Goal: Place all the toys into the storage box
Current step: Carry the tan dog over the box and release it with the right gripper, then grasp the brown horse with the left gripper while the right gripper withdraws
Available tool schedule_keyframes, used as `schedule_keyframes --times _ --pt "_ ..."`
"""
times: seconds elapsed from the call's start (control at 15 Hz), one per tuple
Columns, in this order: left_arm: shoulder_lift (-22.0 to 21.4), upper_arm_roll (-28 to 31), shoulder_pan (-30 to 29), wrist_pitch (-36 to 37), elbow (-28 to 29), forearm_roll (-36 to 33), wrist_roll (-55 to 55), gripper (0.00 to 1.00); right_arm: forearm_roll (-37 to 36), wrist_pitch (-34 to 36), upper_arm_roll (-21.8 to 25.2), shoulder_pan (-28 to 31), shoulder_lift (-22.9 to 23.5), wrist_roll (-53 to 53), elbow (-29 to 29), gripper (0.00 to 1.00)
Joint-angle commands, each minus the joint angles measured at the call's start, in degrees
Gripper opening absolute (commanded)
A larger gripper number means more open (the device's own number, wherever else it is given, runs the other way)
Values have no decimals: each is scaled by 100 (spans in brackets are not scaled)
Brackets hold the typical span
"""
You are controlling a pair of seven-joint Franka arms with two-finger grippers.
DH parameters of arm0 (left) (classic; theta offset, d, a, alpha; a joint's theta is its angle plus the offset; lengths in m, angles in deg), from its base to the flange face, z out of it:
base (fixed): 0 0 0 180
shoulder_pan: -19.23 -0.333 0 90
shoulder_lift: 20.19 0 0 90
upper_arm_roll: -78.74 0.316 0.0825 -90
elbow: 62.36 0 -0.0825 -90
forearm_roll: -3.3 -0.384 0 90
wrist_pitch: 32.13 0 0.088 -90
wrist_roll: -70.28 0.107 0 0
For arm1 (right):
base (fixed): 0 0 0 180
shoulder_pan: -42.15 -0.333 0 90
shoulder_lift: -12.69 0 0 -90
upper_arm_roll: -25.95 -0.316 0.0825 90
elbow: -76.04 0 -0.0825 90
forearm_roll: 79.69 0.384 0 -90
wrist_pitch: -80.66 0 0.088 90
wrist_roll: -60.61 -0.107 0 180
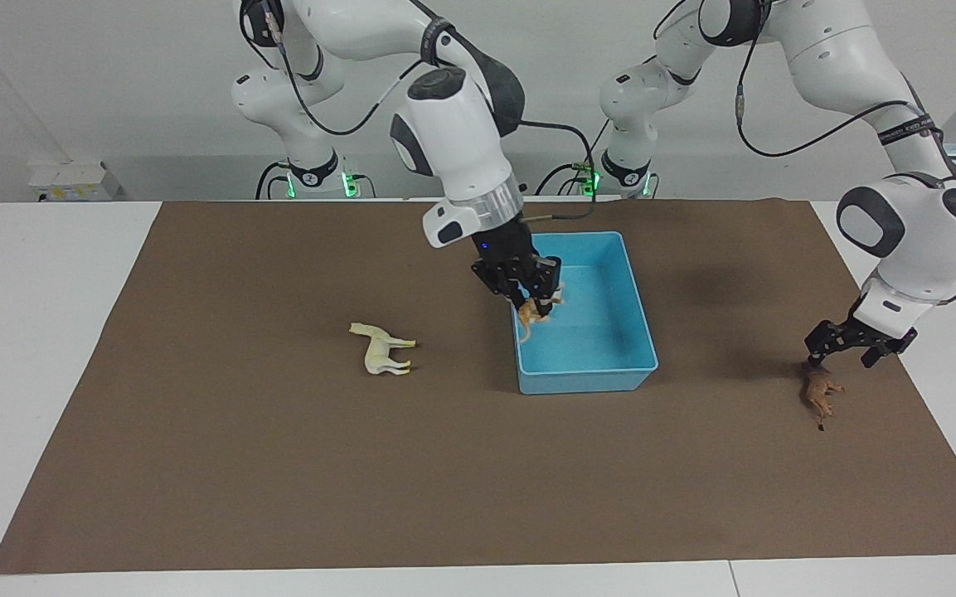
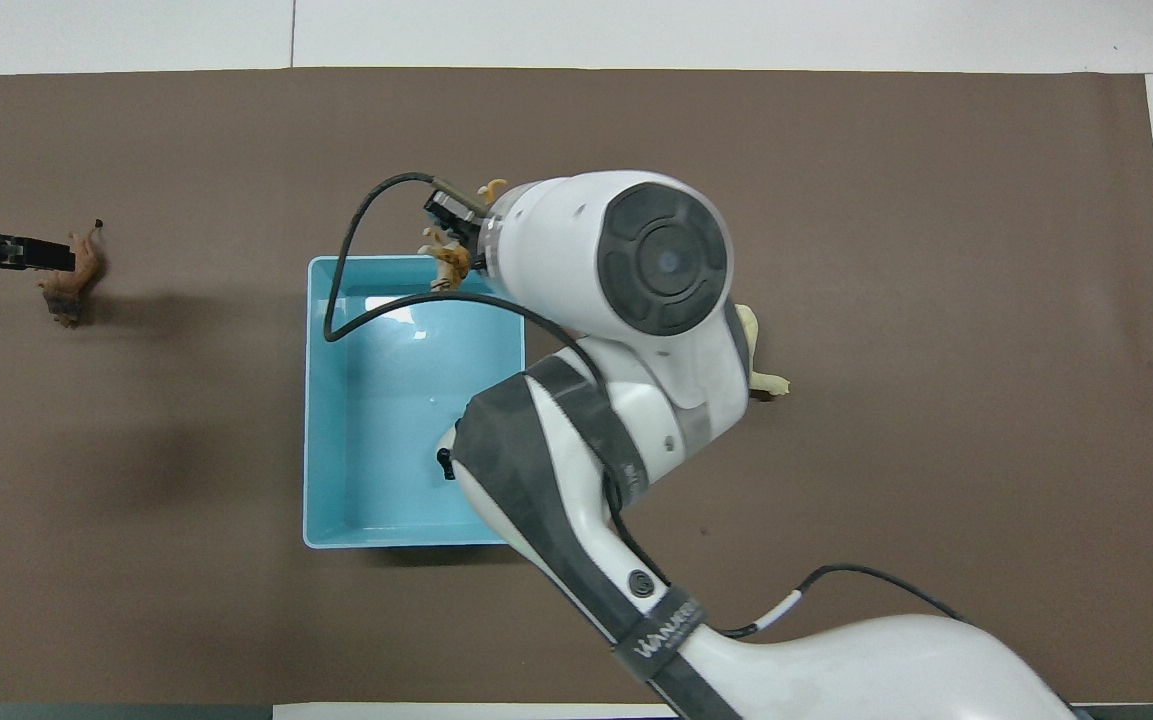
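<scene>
Now the right gripper hangs over the storage box, clamped on the tiger: light, rigid plastic, best pinched across the body. The left gripper spreads wide just above the lion. The horse lies on the surface.

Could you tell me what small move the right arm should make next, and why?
Probably open the right gripper: it holds the orange tiger above the blue storage box, so releasing should drop it inside.
</scene>
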Motion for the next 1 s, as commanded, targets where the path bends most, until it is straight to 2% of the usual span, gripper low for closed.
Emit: schedule_keyframes --times 0.0,0.07,0.13,0.2,0.27,0.47,0.6,0.8,0.93 --pt "60 -73 -139 -301 226 -105 116 100 -57 -532 56 -462 797 -572 -583 0" --pt "60 -73 -148 -493 418 -105 116 100 29 -507 48 -515 815 -686 -583 4" --pt "60 -73 -192 -713 576 -105 143 100 13 -376 47 -568 798 -1026 -583 92" --pt "78 -73 -262 -802 630 -105 204 100 -13 -166 65 -603 789 -1378 -609 100" --pt "95 -73 -297 -838 631 -105 274 100 -57 106 82 -560 797 -1729 -679 100" --pt "209 -65 -315 -1004 631 -114 310 100 -49 730 161 -516 693 -1856 -881 100" --pt "289 -47 -341 -1136 622 -183 301 100 -84 1493 468 -385 263 -1751 -873 100" --pt "438 -47 -341 -1207 500 -228 310 100 -136 2636 557 54 -46 -437 -663 100" --pt "491 -47 -333 -1320 481 -228 301 100 -399 2798 662 335 -238 119 -173 100"
